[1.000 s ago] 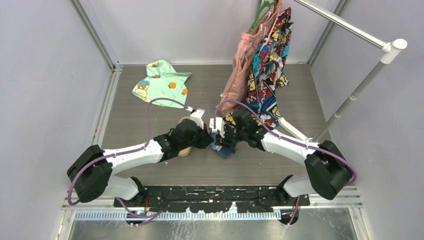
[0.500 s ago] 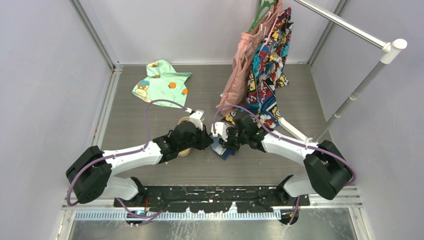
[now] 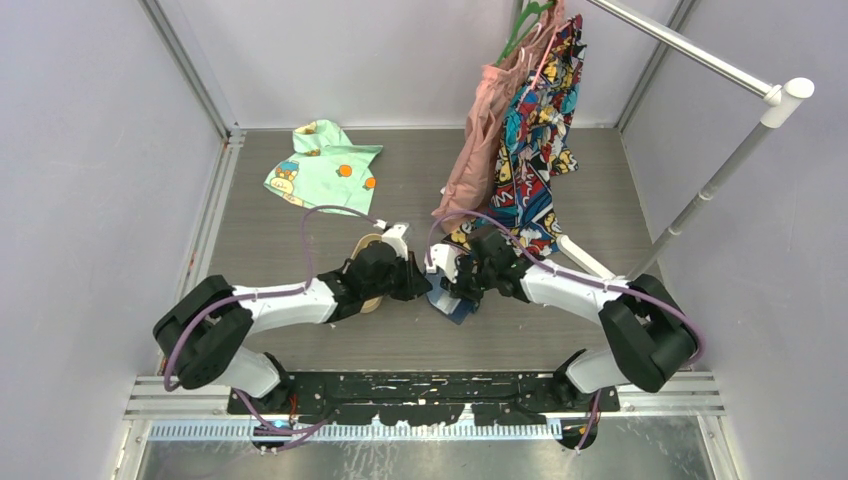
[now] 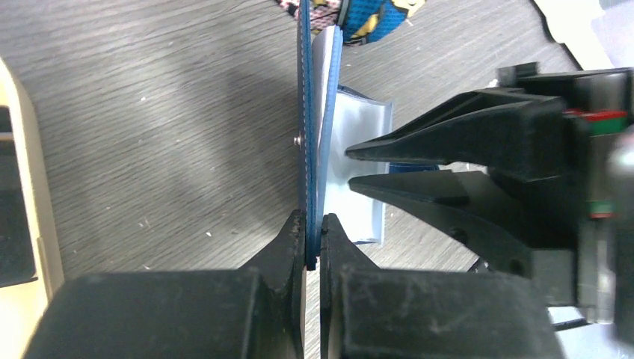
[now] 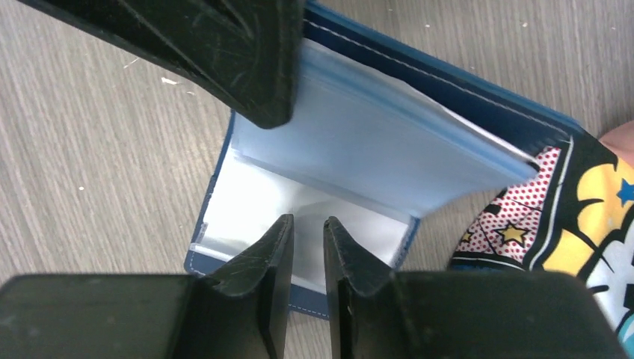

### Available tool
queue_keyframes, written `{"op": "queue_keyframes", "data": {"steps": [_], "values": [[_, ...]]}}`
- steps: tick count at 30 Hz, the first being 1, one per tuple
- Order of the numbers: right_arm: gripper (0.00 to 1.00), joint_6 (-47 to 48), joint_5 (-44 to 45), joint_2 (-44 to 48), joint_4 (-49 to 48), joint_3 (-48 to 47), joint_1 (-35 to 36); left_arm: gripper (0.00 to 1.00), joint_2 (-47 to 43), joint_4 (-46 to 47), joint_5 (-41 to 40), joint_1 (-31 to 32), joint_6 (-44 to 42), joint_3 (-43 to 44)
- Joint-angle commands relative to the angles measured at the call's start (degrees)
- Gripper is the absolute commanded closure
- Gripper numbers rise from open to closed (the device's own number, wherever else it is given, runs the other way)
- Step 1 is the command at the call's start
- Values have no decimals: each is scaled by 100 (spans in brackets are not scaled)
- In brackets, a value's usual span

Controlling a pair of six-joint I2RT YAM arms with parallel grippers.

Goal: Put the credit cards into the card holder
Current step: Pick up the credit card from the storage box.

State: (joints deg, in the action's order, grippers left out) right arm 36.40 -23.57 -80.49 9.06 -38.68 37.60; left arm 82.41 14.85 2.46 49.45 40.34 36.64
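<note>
Tan tray (image 4: 45,239) sits at the far left, at 9 o'clock of the action, with dark flat shapes in it that look like the credit cards (image 4: 11,209); cannot count them. Left gripper (image 4: 312,232) has its jaws pressed together on the navy cover of the card holder (image 4: 306,112), pinching it at the raised edge of one side while the other side lies flat on the table (image 4: 149,112), opened out toward 3 o'clock. Pale inner pockets (image 5: 314,202) fan out from that cover. Right gripper (image 4: 350,166) comes in from 3 o'clock with its jaws a narrow gap apart and its tips right at the pocket leaves. No card is visible between them, and whether they nip a leaf cannot be told. Comic-print garment (image 5: 591,217) lies just beyond the holder at 2 o'clock. Step in hand, judged: holding the holder open and working a pocket apart; no card is seen inserted, so the task looks early. The next move likely has the left gripper open and let go while the right stays near the holder; later an arm goes to the tray at 9 o'clock, takes one card by its edge, lines it up with a pocket mouth and slides it in. The leaves are glossy and floppy, so the card could catch.
</note>
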Motion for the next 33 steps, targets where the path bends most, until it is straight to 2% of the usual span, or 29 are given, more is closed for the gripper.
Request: {"op": "queue_keyframes", "data": {"steps": [1, 9, 17, 19, 23, 29, 33], "values": [[71, -374, -18, -47, -66, -421, -197, 100, 222, 592, 139, -275, 587, -89], [64, -1053, -264, -141, 479, -775, -426, 99, 616, 305, 83, -331, 862, 176], [63, -1163, -330, -235, 469, -927, -457, 77, 527, -80, 101, -312, 731, 385], [62, -1364, -670, -215, 610, -1146, -579, 68, 445, -250, 69, -313, 685, 448], [60, -1756, -1442, -201, 980, -1605, -724, 56, 215, -701, 32, -313, 521, 659], [55, -2135, -1794, -76, 1188, -1802, -737, 47, -214, -1877, 1, -312, -200, 1187], [46, -2358, -1859, -14, 1215, -1898, -796, 46, -699, -2515, -398, -313, -762, 1417]]}}
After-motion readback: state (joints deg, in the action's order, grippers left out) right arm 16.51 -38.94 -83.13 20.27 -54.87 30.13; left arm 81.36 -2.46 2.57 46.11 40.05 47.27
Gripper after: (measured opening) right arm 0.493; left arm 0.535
